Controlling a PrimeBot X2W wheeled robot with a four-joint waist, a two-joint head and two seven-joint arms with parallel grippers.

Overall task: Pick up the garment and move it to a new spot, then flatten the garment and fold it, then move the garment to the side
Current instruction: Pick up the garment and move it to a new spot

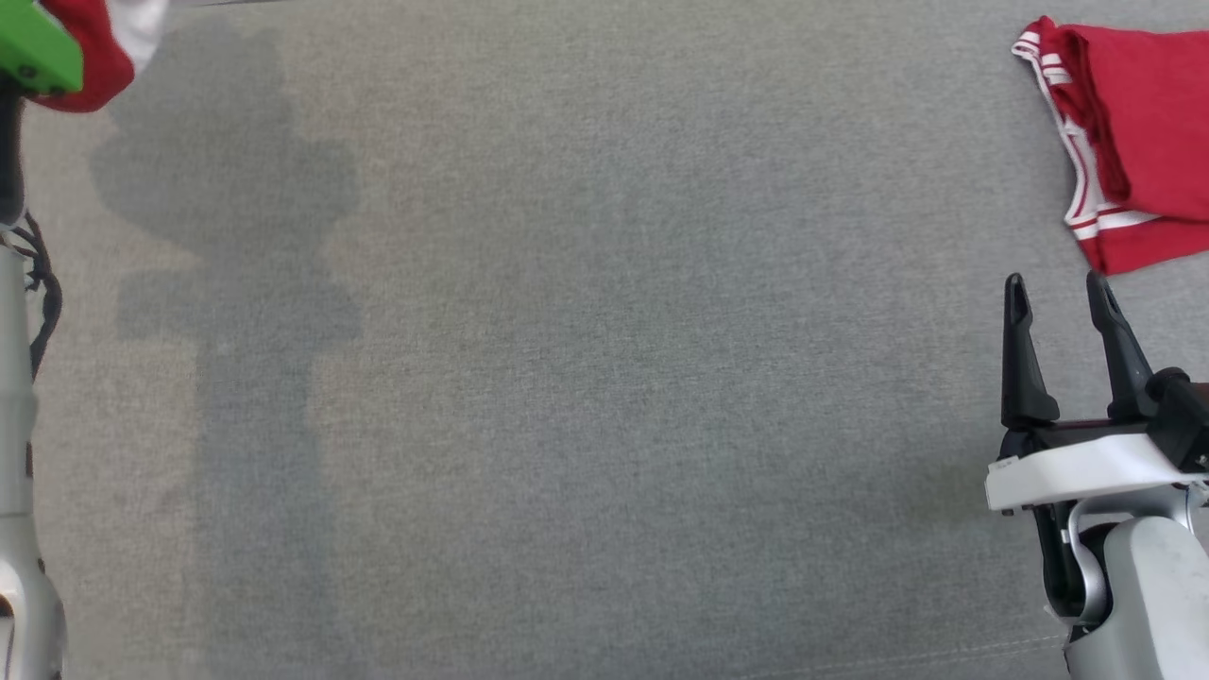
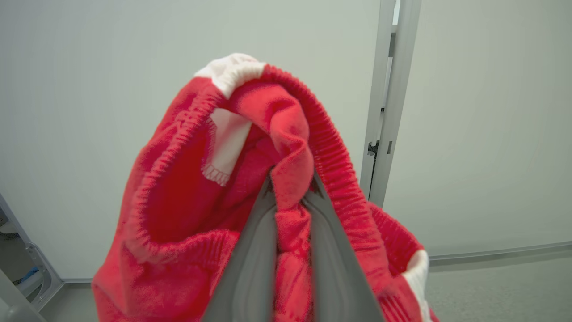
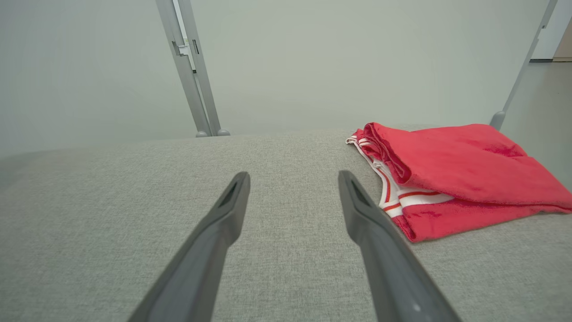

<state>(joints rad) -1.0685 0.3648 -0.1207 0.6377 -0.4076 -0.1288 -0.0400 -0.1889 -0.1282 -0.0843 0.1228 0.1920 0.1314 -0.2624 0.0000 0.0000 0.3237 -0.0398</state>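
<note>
One step underway: left gripper (image 2: 291,184) pinches the red ribbed garment (image 2: 178,201) aloft, far left; flattening, folding remain; right gripper (image 1: 1056,285) spread, empty.

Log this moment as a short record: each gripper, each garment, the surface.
left gripper: shut on the red knit garment
red knit garment: bunched, white patches, lifted off the surface
right gripper: open, holding nothing, over the surface
folded red garment: lies on the robot's right, white-striped trim, just past the right gripper's fingertips, untouched
surface: grey fabric
</note>
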